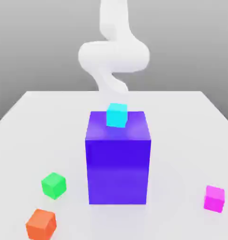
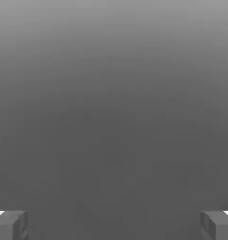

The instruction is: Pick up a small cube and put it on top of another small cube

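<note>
The small cube [image 1: 214, 198], bright magenta, lies on the white table [image 1: 41, 131] near the front at the exterior view's right. A cyan small cube [image 1: 117, 115] rests on top of the big blue-violet block [image 1: 118, 164] in the middle of the table. The white arm [image 1: 113, 56] rises behind that block and curls above it. In the hand view my gripper [image 2: 114, 226] is open, its two grey fingertips [image 2: 10, 226] far apart, with nothing but plain grey background between them.
A green small cube [image 1: 54, 185] and an orange small cube [image 1: 41, 224] sit on the table at the front on the exterior view's left. The tall blue-violet block stands between the arm and the front cubes.
</note>
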